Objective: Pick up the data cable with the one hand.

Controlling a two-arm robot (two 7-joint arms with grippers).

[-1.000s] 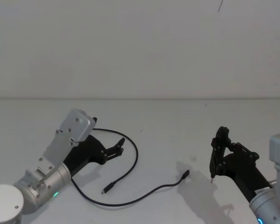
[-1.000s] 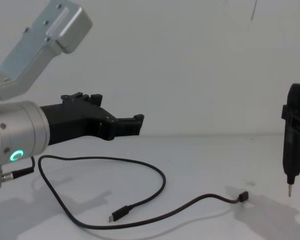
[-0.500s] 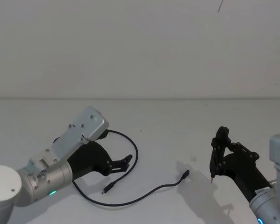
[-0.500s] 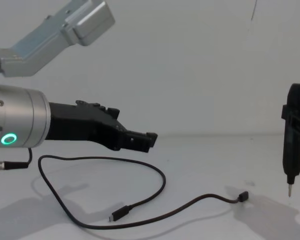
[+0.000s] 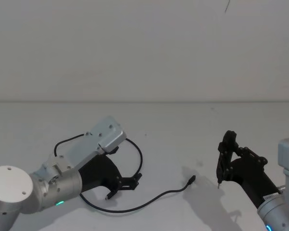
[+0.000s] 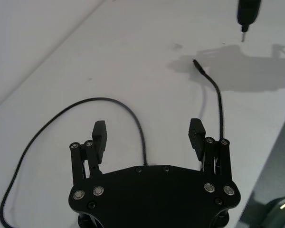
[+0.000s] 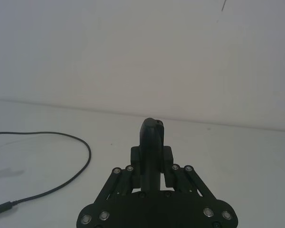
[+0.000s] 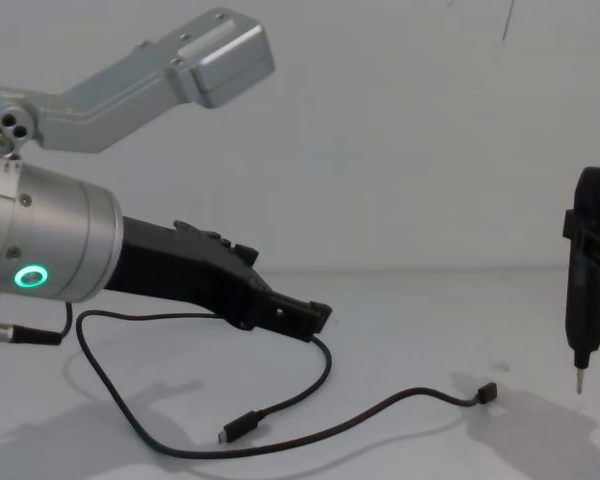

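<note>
Left end effector (image 5: pixel 130 182): jaws spread, low over the cable (image 5: pixel 141 158), one strand running between them.
Cable: slack on the bench (image 5: pixel 183 130), looped under the left arm.
Right end effector (image 7: pixel 152 161): clamped on a tool (image 8: pixel 588 270), beyond the cable's far plug.

Counting now: one data cable (image 5: pixel 161 195) snaking across lower centre of the head view, carrying two plugs (image 5: pixel 191 181). Tallying two grippers, left gripper (image 5: pixel 129 182) lower left, right gripper (image 5: pixel 229 150) lower right. Spotting one pen-like tool (image 5: pixel 222 167) too, and one white table (image 5: pixel 183 125) beneath.
</note>
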